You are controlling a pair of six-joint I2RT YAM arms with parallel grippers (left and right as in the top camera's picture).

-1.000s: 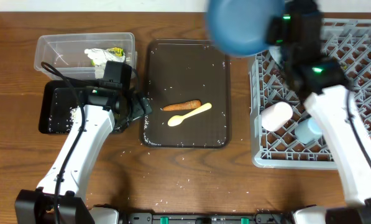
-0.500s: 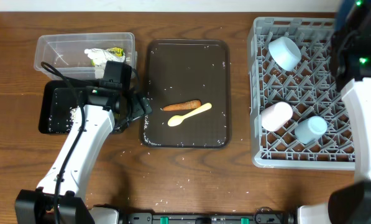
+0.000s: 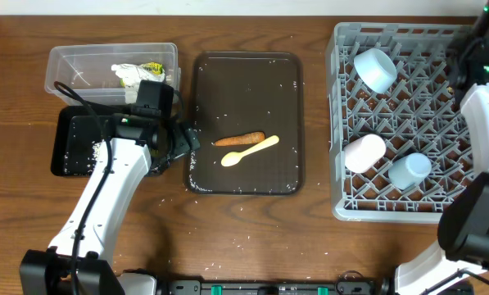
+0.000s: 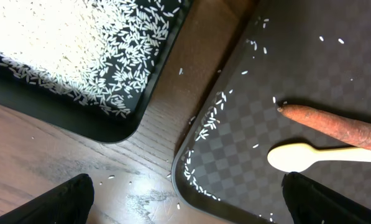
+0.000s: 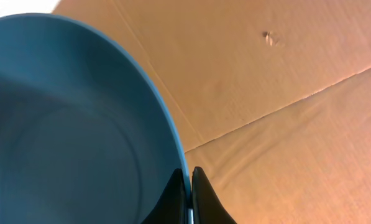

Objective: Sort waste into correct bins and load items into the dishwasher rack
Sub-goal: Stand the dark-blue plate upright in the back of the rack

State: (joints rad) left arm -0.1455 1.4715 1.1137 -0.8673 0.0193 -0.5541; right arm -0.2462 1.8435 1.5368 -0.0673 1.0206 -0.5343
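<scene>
My right gripper (image 5: 189, 186) is shut on the rim of the dark blue plate (image 5: 67, 124); the plate is out of the overhead view. My left gripper (image 4: 185, 208) is open and empty over the brown serving tray's (image 4: 247, 168) near left corner, also seen from overhead (image 3: 183, 141). The orange carrot stick (image 3: 239, 139) and pale yellow spoon (image 3: 250, 151) lie on that tray. The crumpled paper (image 3: 138, 74) is in the clear tub (image 3: 80, 59). Rice (image 4: 67, 50) fills the black tray (image 3: 68, 168). The grey rack (image 3: 391, 209) holds the bowl (image 3: 375, 69), pink cup (image 3: 364, 152) and light blue cup (image 3: 410, 171).
Loose rice grains (image 4: 210, 118) lie along the brown tray's left edge and on the wooden table (image 3: 228, 238). My right arm (image 3: 483, 90) stands over the rack's right edge. Brown cardboard (image 5: 284, 93) fills the right wrist view behind the plate.
My right arm has swung right with the plate, from above the rack's left side out past the overhead view's right edge. The left arm has not moved.
</scene>
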